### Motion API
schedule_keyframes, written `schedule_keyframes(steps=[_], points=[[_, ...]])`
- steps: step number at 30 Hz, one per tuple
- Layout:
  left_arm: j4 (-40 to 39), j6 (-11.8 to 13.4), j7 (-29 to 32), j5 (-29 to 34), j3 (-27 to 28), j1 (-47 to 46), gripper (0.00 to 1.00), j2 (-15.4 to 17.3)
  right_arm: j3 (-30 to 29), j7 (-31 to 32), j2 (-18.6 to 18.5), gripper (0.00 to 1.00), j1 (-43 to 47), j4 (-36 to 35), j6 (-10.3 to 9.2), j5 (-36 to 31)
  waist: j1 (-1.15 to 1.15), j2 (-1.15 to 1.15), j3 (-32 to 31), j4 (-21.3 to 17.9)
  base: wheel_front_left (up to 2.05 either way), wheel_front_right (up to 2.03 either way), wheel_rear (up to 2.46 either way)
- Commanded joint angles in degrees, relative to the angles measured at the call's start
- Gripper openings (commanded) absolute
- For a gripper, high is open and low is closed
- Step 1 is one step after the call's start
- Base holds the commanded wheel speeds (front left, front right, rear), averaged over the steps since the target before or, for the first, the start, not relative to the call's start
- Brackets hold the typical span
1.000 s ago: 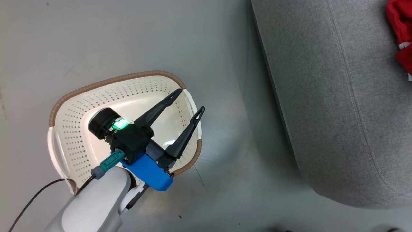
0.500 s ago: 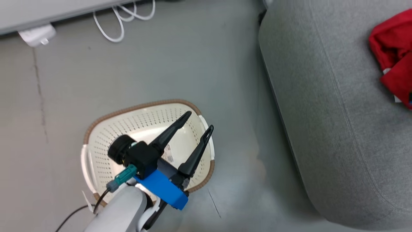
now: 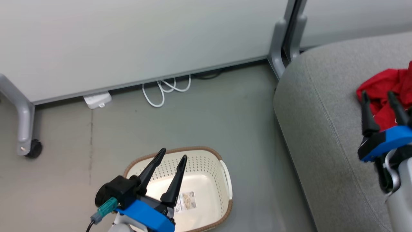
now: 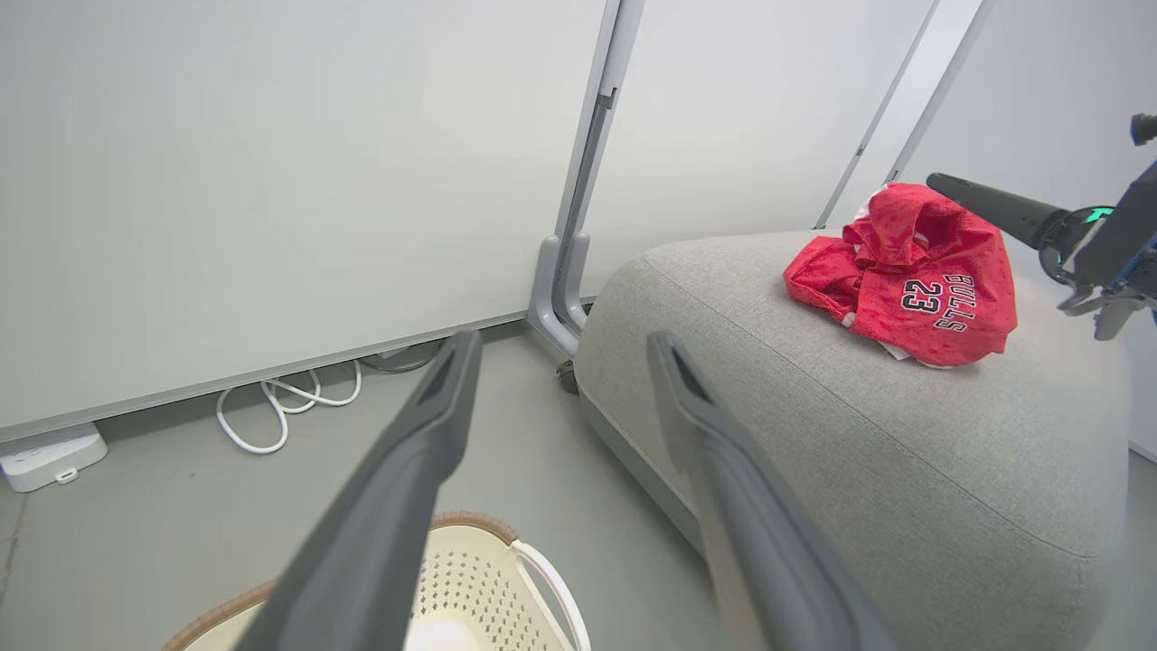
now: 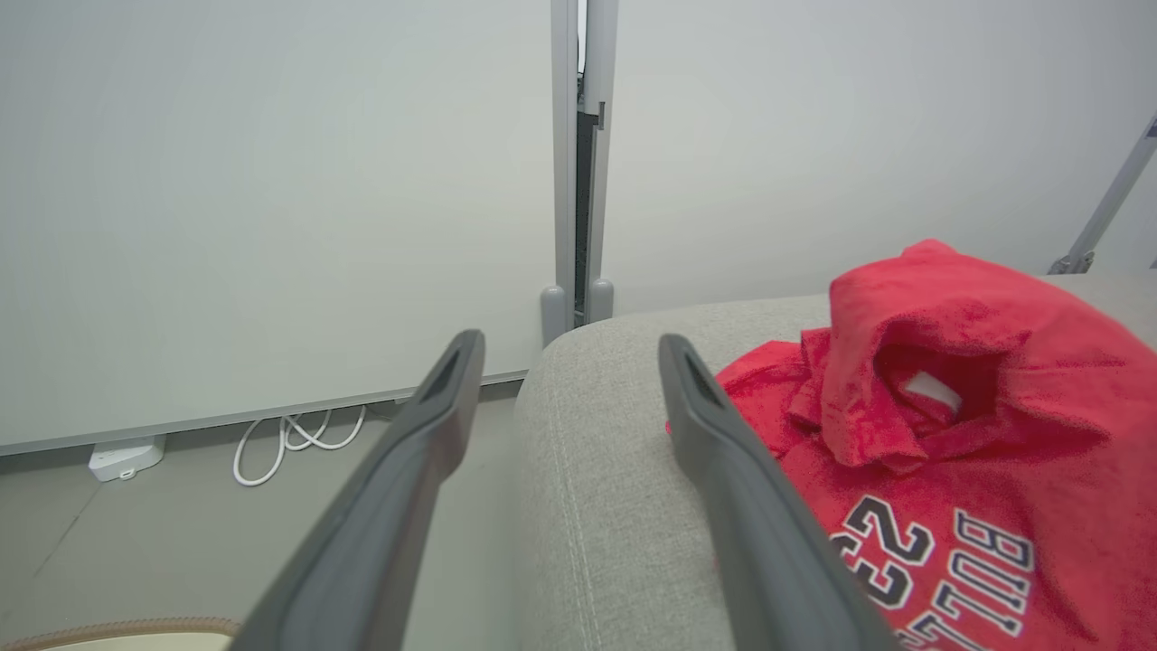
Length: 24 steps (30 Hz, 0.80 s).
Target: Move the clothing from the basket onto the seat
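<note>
Spreading across the room is a smooth grey floor (image 3: 199, 106), closed off at the far side by pale wall panels (image 3: 128, 38) set between grey metal posts (image 3: 280, 48). At the left a bent grey leg (image 3: 20, 122) ends in a black caster (image 3: 32, 149). A white cable (image 3: 164, 93) loops along the foot of the panels, near a small white adapter (image 3: 96, 99).

The basket (image 3: 206, 164) stands on the floor, apart from the seat (image 3: 322, 122), whose rounded corner lies close to the posts. The clothing (image 3: 381, 88) lies bunched on top of the seat, well apart from the basket. In the left wrist view the jersey (image 4: 940, 303) reads "BULLS" and "23" in dark letters edged with white. A printed sticker (image 3: 186, 200) lies on the basket's bottom; its writing is too small to read.

The left gripper (image 3: 173, 153) hangs over the basket, its jaws spread wide and holding nothing. The right gripper (image 3: 377, 94) is above the seat just beside the clothing, its jaws likewise wide apart and empty.
</note>
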Motion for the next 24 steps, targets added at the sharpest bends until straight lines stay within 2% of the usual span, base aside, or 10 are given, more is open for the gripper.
schedule_keyframes(steps=[1,6,13,18,24], points=[[0.1,-0.2,-0.2,0.3,0.6,1.0,1.0,-0.2,0.4,0.3,0.4,1.0,1.7,-1.1,-0.04,0.3,0.02,0.0,-3.3,2.3,0.0,0.0,0.0],[0.4,-0.2,-0.2,1.0,4.6,4.4,1.0,-0.9,1.1,2.6,3.0,1.0,9.6,-10.9,-0.04,1.1,0.02,0.0,-5.9,4.1,0.0,0.0,0.0],[0.2,-0.2,-0.2,2.1,9.3,7.0,1.0,-1.8,0.3,5.5,8.8,1.0,18.7,-22.4,-0.04,-1.9,0.02,0.0,-7.6,6.7,0.0,0.0,0.0],[0.4,-0.2,-0.2,3.0,12.8,8.1,1.0,-2.5,-1.3,6.6,12.7,1.0,23.9,-27.6,-0.04,-4.7,0.02,0.0,-8.6,8.5,0.0,0.0,0.0],[0.2,-0.2,-0.2,3.9,17.2,8.9,1.0,-3.2,-0.2,7.4,15.0,1.0,28.3,-31.0,-0.04,-6.6,0.02,0.0,-9.1,9.1,0.0,0.0,0.0]])
